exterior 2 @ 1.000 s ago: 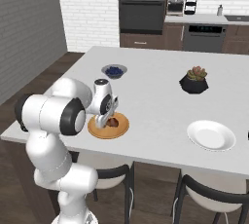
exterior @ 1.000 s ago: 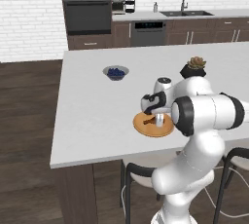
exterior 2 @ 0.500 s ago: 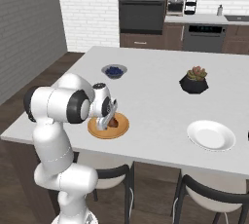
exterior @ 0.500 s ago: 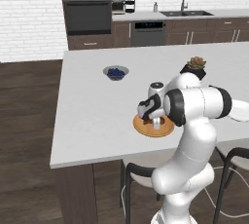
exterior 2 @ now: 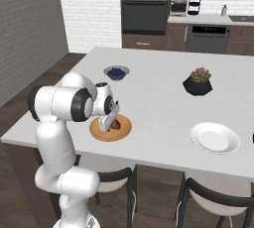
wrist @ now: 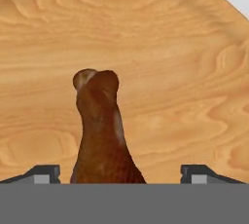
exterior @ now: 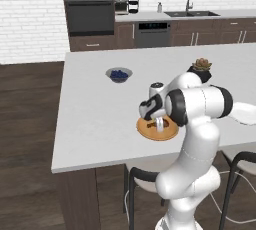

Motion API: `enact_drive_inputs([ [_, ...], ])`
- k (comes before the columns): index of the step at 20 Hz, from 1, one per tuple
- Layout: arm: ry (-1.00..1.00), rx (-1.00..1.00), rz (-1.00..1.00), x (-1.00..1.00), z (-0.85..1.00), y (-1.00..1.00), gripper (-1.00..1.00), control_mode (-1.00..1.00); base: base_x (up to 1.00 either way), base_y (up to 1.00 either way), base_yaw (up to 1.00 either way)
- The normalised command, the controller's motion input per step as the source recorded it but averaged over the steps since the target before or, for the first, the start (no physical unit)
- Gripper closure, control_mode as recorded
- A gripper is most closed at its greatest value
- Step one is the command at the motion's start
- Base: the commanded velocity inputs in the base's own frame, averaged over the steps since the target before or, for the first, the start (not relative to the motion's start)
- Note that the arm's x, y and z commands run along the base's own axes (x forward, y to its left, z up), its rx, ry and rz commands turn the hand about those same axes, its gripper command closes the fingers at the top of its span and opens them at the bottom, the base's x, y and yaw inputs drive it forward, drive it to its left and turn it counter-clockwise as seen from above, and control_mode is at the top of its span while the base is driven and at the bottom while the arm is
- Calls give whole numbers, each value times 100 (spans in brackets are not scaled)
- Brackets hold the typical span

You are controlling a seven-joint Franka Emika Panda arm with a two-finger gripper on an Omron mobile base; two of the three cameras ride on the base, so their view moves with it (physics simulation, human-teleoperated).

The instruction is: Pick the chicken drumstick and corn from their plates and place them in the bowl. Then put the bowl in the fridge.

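One chicken drumstick (wrist: 102, 135) lies on the wooden plate (wrist: 160, 47), between the spread gripper (wrist: 119, 174) fingers.

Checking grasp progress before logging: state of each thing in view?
gripper: open, fingers either side of the drumstick
chicken drumstick: lying on the wooden plate, not gripped
wooden plate: on the counter, holds the drumstick
white plate: empty
blueberry bowl: filled
succulent pot: upright
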Motion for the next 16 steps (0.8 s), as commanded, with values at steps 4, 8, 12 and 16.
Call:
enact_drive_inputs([
  [4,-1,0,16,-5,-68,-10,100,-100,0,0,0],
  [8,-11,0,13,-55,-66,-23,100,-100,0,0,0],
  [12,-19,0,4,-69,-29,-39,100,-100,0,0,0],
  [16,-14,0,0,-39,22,-21,100,-100,0,0,0],
])
